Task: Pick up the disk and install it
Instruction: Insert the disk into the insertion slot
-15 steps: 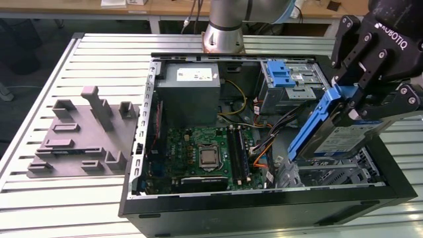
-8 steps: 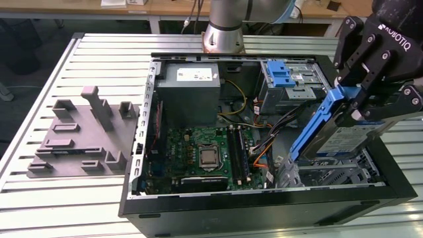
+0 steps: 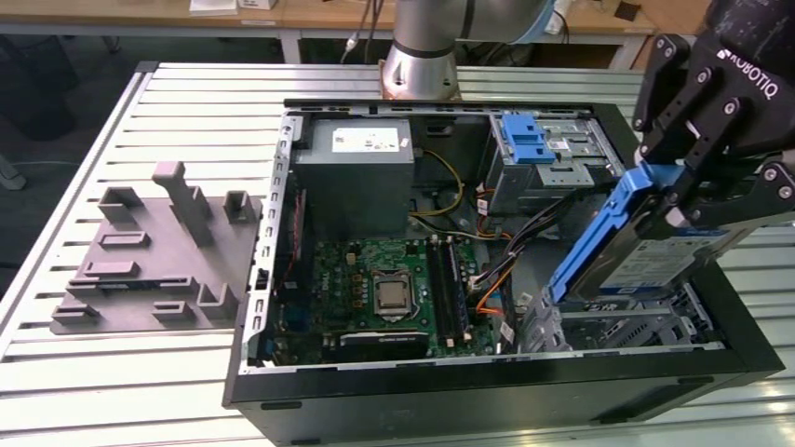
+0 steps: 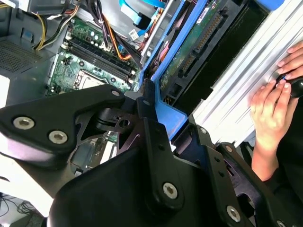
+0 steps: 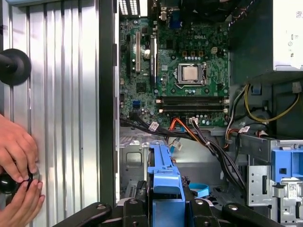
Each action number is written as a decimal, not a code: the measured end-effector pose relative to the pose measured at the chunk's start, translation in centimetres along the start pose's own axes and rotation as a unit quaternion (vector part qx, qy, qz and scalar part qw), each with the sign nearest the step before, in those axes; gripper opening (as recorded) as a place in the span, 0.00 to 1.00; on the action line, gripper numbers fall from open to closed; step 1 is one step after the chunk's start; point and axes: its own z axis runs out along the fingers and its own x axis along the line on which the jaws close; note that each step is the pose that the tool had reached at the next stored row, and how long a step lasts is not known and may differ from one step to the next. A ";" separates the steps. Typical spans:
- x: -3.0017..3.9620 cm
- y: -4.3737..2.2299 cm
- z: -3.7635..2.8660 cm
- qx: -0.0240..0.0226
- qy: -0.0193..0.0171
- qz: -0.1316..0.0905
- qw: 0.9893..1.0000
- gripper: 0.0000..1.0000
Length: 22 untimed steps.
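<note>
Exterior view, starting at its left: the grey fixture plate (image 3: 143,256) lies on the table (image 3: 74,391), farthest from the end effector (image 3: 695,191) and clear of your work. Nearer it, the computer case (image 3: 497,382) lies open so that the motherboard (image 3: 385,289) and the bays face upward. Directly below the end effector hangs the disk (image 3: 640,265), its upper end pinched between the fingers. It tilts steeply with its lower end over the empty bay (image 3: 621,331), probably angled to slide in, and it is not yet seated.

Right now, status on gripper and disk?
Gripper shut on disk, held tilted over open case. Not seated. Cable bundle near its lower end; person's hands on table outside.
</note>
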 end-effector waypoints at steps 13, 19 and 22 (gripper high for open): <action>-0.23 -0.43 0.77 0.000 0.000 0.000 1.000 0.36; -0.22 -0.44 1.06 0.000 0.000 0.003 1.000 0.36; -0.22 -0.44 1.21 0.000 0.000 0.005 1.000 0.36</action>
